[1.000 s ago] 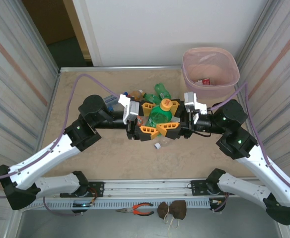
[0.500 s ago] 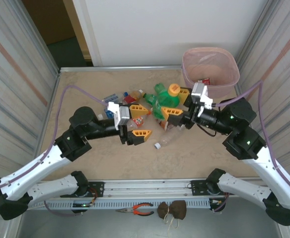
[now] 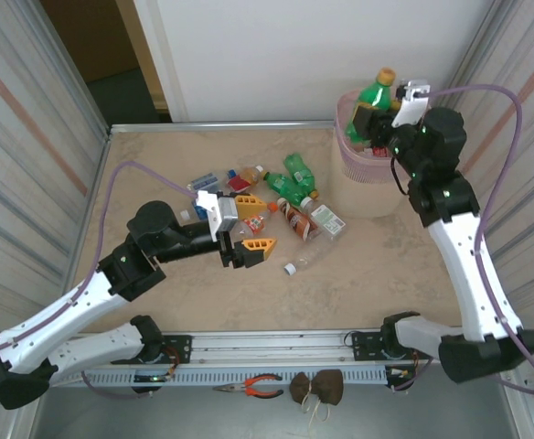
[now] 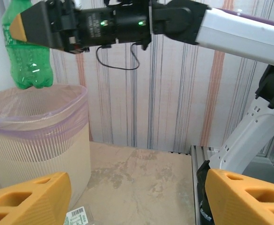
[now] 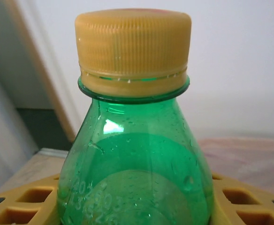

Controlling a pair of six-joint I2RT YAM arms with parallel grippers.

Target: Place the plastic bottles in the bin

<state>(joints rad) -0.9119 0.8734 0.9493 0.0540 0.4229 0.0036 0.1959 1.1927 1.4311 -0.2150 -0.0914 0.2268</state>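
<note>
The green bottle (image 3: 368, 94) with the orange cap hangs upright over the bin (image 3: 362, 186) at the table's far right corner, gripped at its middle by the right gripper (image 3: 371, 113). The other bottles (image 3: 290, 194) lie scattered mid-table. Just beside them, the left gripper (image 3: 253, 226) hovers high with its jaws wide, holding nothing.

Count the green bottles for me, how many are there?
3 that I can see. One green bottle is in the right gripper over the bin. Two more lie at the far edge of the pile on the table. Others may be hidden in the pile or bin.
</note>
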